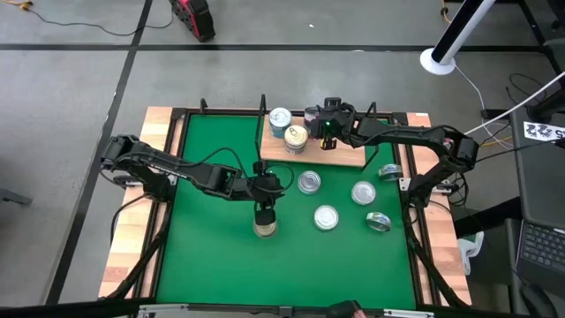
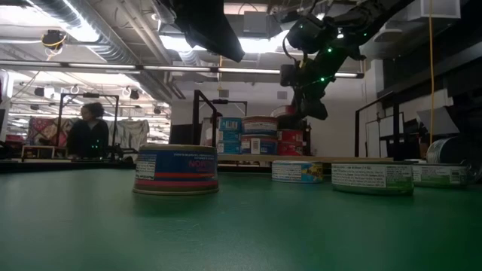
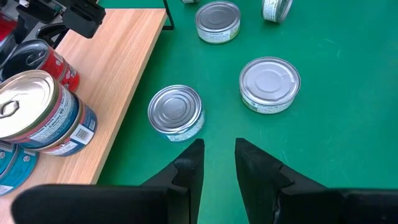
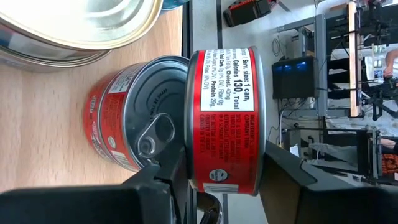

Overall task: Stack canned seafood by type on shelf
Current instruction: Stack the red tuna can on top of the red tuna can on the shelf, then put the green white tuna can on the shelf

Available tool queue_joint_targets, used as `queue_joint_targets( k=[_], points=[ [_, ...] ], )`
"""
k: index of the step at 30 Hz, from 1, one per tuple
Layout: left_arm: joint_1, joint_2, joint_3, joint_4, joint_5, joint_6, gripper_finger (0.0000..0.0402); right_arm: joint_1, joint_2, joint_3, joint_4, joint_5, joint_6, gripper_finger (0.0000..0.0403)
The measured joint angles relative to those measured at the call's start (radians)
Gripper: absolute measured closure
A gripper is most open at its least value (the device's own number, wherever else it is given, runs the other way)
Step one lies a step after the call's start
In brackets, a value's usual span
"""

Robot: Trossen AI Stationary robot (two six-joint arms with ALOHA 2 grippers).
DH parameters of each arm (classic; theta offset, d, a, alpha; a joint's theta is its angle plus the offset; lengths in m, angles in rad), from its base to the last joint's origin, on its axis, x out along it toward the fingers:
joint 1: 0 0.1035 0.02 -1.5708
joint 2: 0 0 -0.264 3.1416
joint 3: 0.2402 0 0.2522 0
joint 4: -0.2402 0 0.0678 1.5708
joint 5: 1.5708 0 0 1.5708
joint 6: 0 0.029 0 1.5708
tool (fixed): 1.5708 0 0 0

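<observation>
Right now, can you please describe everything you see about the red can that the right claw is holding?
The red can is a small round tin with a red side label with dark nutrition text on a white panel. It sits clamped between the dark fingers of the right claw, above the light-wood shelf. Directly under it stands a second red tin with a dark lid and pull tab; whether the two already touch cannot be told. Its own lid is hidden.

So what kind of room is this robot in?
Probably a robot lab or workshop: bare ceiling pipes, a concrete floor with cables, and more black frames and equipment behind the green mat.
</observation>
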Motion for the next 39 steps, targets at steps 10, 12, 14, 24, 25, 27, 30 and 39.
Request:
queue_joint_targets(
  k=[10,12,14,24,25,27,30,39],
  points=[
    [0.0,0.0,0.0,0.0,0.0,0.0,0.0315,0.0,0.0,0.0,-0.013,-0.008,0.0,0.0212],
    [0.0,0.0,0.0,0.0,0.0,0.0,0.0315,0.0,0.0,0.0,-0.009,-0.008,0.0,0.0185],
    [0.0,0.0,0.0,0.0,0.0,0.0,0.0315,0.0,0.0,0.0,-0.008,-0.008,0.0,0.0161],
    [0.0,0.0,0.0,0.0,0.0,-0.001,0.0315,0.001,0.0,0.0,-0.015,0.074,-0.023,0.0117],
    [0.0,0.0,0.0,0.0,0.0,-0.001,0.0315,0.001,0.0,0.0,-0.017,0.089,-0.025,0.0118],
    [0.0,0.0,0.0,0.0,0.0,-0.001,0.0315,0.001,0.0,0.0,-0.018,0.097,-0.025,0.0121],
    [0.0,0.0,0.0,0.0,0.0,-0.001,0.0315,0.001,0.0,0.0,-0.041,0.081,-0.025,0.0125],
    [0.0,0.0,0.0,0.0,0.0,-0.001,0.0315,0.001,0.0,0.0,-0.14,0.031,-0.011,0.0127]
  ],
)
